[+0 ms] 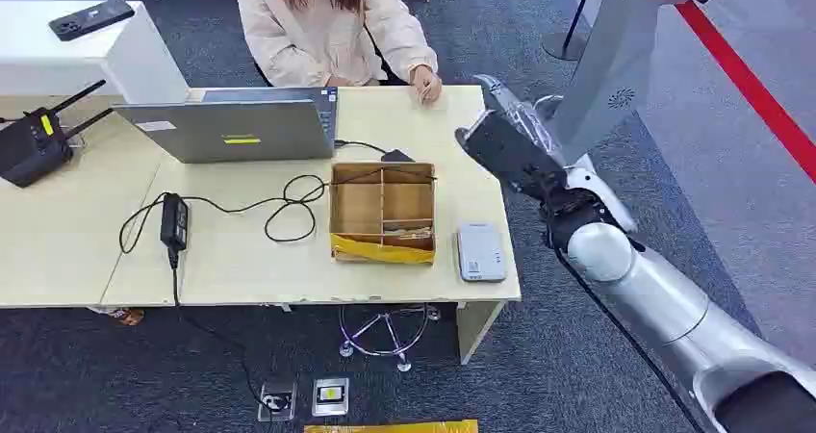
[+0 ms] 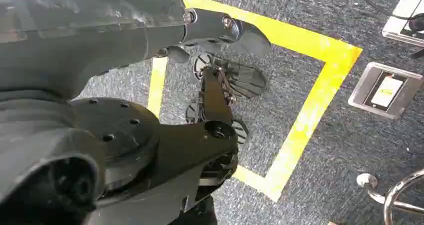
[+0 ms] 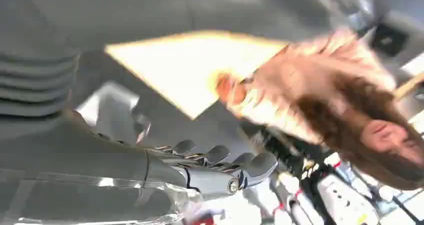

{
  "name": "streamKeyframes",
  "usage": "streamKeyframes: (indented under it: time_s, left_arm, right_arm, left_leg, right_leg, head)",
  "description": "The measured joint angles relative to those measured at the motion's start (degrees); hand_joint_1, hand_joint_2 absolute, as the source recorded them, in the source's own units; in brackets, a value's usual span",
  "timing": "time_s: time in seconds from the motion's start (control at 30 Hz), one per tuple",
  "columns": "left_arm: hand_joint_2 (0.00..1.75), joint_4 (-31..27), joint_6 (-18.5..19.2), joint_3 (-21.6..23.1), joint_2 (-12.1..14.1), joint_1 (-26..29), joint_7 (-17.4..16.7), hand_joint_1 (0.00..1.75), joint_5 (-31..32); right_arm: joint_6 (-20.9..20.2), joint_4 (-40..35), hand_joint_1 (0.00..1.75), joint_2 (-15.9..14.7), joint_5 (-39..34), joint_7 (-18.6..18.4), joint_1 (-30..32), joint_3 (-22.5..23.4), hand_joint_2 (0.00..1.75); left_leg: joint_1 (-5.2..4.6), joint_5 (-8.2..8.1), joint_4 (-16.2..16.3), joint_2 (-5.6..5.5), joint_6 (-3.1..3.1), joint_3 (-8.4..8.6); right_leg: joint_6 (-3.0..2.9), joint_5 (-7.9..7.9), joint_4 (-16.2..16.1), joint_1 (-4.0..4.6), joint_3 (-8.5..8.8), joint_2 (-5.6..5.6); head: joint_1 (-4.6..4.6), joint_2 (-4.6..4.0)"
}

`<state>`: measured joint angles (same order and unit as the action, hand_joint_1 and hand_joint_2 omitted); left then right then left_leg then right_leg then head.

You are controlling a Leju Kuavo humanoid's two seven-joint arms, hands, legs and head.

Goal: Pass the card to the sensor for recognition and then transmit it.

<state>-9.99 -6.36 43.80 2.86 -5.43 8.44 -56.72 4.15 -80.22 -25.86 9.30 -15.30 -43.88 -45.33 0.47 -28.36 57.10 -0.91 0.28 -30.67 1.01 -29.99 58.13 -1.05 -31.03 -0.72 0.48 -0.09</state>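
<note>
The sensor [image 1: 480,252] lies on the table [image 1: 250,260], right of the box [image 1: 382,212].

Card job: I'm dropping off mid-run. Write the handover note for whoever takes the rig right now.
Left hand: hangs over the carpet, fingers apart, holding nothing.
Right hand: raised off the table's right edge, toward the person's hand. The wrist view is blurred, so I cannot tell whether it holds a card.
Sensor: flat on the table's near right corner, beside the divided box.
Done: no scan can be confirmed.
Left: check the right hand for the card, then judge scan or hand-off.
</note>
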Motion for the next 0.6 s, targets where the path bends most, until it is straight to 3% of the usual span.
streamKeyframes:
  time_s: [0.17,0.27,0.6]
  left_arm:
    - [0.0,0.02,-0.07,1.01,0.33,0.02,0.0,0.0,0.48]
    - [0.0,0.04,-0.11,1.18,0.48,0.02,0.2,0.0,0.74]
    - [0.0,0.07,-0.13,2.06,0.72,0.03,0.28,0.0,0.98]
  right_arm:
    - [-1.2,3.54,0.0,0.9,19.74,-5.79,-2.23,-3.67,1.75]
    - [-2.56,5.34,0.0,1.25,27.04,-7.04,-2.42,-4.29,1.75]
    - [-4.28,9.12,0.0,1.92,32.62,-7.35,-2.4,-4.16,1.75]
  left_leg:
    - [0.0,0.0,0.01,-0.01,0.0,0.01]
    - [0.0,0.0,0.02,0.01,0.0,0.02]
    - [0.0,0.0,0.02,0.02,0.0,0.04]
  right_leg:
    - [0.0,0.0,-0.01,0.0,-0.01,-0.02]
    - [0.0,0.01,-0.01,0.0,-0.01,0.01]
    - [0.0,0.01,-0.01,0.0,-0.02,0.03]
  head:
    - [0.0,0.0]
    - [0.0,0.0]
    - [-0.02,0.0]
